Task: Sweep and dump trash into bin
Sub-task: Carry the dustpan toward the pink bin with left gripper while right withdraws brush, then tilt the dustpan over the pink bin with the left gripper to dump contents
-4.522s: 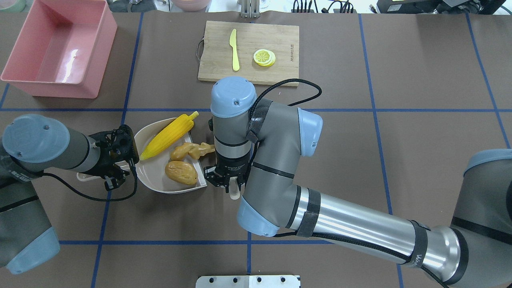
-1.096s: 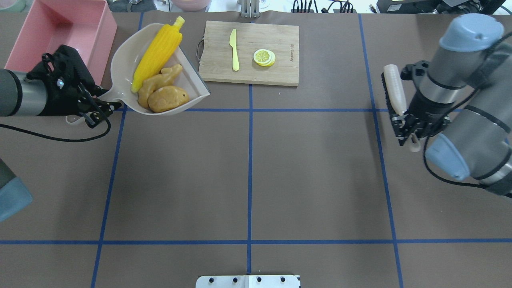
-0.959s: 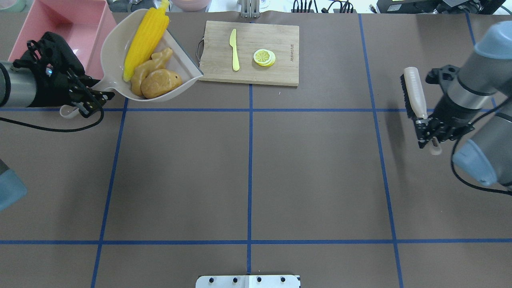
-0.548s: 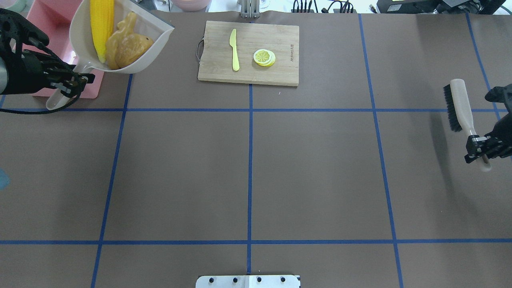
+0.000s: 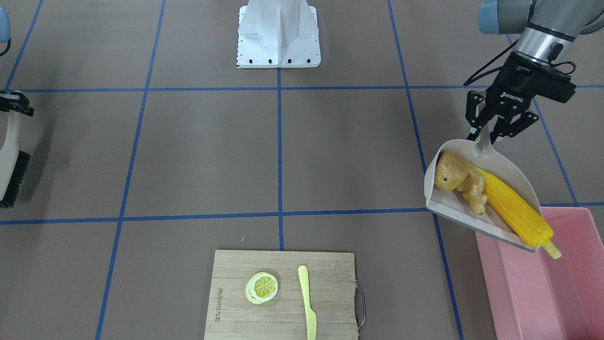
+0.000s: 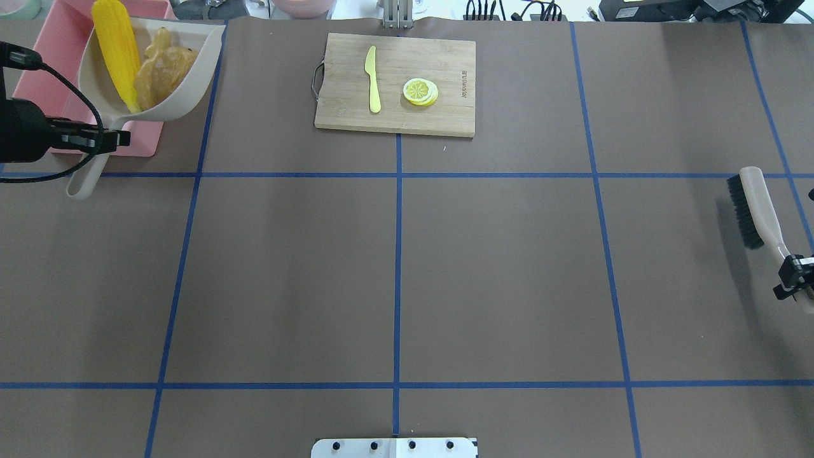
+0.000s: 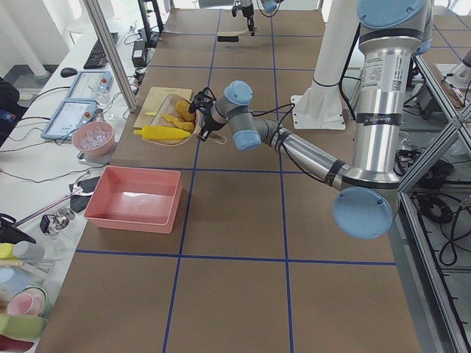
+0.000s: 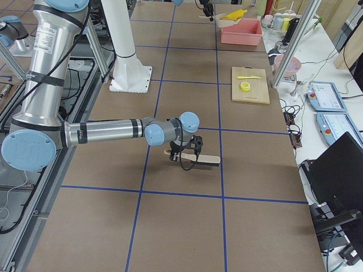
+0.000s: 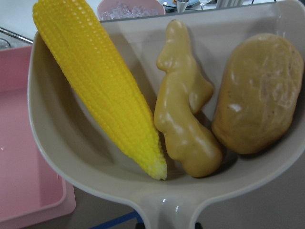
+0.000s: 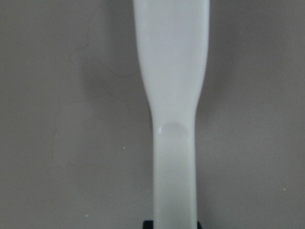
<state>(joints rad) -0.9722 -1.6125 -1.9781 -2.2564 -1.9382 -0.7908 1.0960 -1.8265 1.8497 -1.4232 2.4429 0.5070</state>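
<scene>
I count three bits of trash: one corn (image 9: 100, 90), one ginger (image 9: 183, 109) and one potato (image 9: 259, 95). They lie side by side in the one pan (image 5: 507, 170), ends bunched against its back wall, just past the tips of my left pincer (image 5: 486, 136). That pincer is clamped tight on the pan's handle and carries it off the desk (image 6: 496, 273). The pan's mouth overlaps a corner of the single pink bin (image 5: 542, 293), and the corn's tip pokes out over it. Well apart, at the other side of the desk, my right pincer (image 6: 792, 280) is closed around the handle of one brush (image 6: 757, 203), bristles turned toward the desk's middle. One board (image 6: 394, 83) carries one knife (image 6: 372, 79) and two lemon slices (image 6: 420, 91).
</scene>
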